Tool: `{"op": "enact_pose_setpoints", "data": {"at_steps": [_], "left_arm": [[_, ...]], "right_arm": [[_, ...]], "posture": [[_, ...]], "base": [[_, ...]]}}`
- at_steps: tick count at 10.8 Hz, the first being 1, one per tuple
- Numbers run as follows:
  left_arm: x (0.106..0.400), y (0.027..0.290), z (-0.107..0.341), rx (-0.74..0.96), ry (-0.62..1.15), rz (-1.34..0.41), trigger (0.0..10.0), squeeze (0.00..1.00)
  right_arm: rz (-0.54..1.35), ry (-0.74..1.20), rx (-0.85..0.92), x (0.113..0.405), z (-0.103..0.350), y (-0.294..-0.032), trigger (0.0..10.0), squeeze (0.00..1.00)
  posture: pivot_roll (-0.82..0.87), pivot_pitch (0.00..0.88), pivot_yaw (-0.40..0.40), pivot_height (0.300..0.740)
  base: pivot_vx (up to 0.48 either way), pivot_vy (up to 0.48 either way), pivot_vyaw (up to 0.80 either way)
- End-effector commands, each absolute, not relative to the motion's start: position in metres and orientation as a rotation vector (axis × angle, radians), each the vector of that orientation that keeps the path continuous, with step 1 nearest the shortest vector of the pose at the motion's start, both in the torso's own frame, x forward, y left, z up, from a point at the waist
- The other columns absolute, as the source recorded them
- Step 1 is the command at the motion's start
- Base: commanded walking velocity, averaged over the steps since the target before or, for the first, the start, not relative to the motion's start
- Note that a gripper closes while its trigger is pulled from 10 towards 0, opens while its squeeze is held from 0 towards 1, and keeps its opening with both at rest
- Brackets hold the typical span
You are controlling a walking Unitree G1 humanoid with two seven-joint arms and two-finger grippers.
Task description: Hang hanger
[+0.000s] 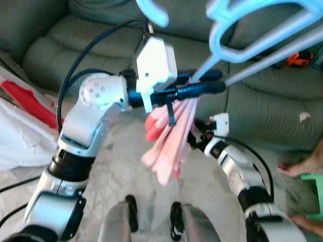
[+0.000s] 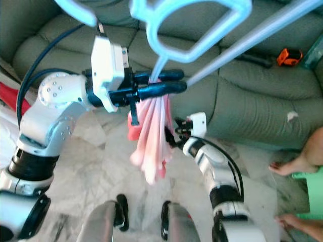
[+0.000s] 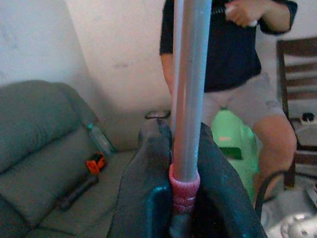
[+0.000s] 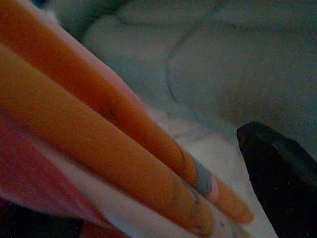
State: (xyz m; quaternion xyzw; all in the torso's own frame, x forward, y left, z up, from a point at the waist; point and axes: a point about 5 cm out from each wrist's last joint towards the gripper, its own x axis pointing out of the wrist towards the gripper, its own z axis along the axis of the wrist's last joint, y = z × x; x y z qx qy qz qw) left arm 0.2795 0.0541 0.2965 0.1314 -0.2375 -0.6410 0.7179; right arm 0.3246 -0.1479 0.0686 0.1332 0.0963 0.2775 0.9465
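Now, from the head views, the left gripper (image 1: pixel 214 83) is raised in front of the grey sofa (image 1: pixel 262 106), and its black fingers (image 1: pixel 202 89) are closed on the pale blue hanger (image 1: pixel 227 50), just where the pink cloth (image 1: pixel 169 146) gathers under it. The hanger's big loop and hook rise up out of the picture, and two pale bars run to the far right. The cloth hangs down loose in long folds. To the right of it and lower, the right gripper (image 2: pixel 177 132) is close beside the cloth; I cannot tell if its fingers are open or closed. An orange tool (image 2: pixel 287 55) lies on the sofa seat, and a person's bare foot (image 1: pixel 303 166) is at the right edge.

In the left wrist view, a grey bar (image 3: pixel 190 89) with a pink wrapped end stands tight between the two fingers; a person (image 3: pixel 233 64) sits behind.

The right wrist view is dark, with orange-pink folds (image 4: pixel 99 129) very near.

I think the hanger is light, stiff and rather smooth, so it may turn in the grip. The cloth is soft and will swing. Holding near the neck, as now, seems best.
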Motion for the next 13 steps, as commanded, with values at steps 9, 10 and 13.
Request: {"op": "enact_pose_setpoints", "data": {"at_steps": [9,10,13], "left_arm": [[0.329,0.098,0.242,0.504,-0.327,-1.125,0.0,0.0],[0.346,0.114,0.203,0.54,-0.197,-1.005,0.0,0.0],[0.351,0.144,0.144,0.517,-0.042,-0.851,0.0,0.0]], "right_arm": [[-0.225,-0.154,0.21,0.337,0.158,-0.313,0.0,0.0],[-0.184,-0.308,0.214,0.351,0.2,-0.304,0.0,0.0],[-0.127,-0.459,0.203,0.359,0.235,-0.281,0.0,0.0]], "posture": [[-0.04,0.244,-0.017,0.74],[-0.04,0.235,-0.023,0.74],[-0.05,0.236,-0.033,0.74]], "base": [[0.0,0.0,0.0],[0.0,0.0,0.0],[0.0,0.0,0.0]]}}
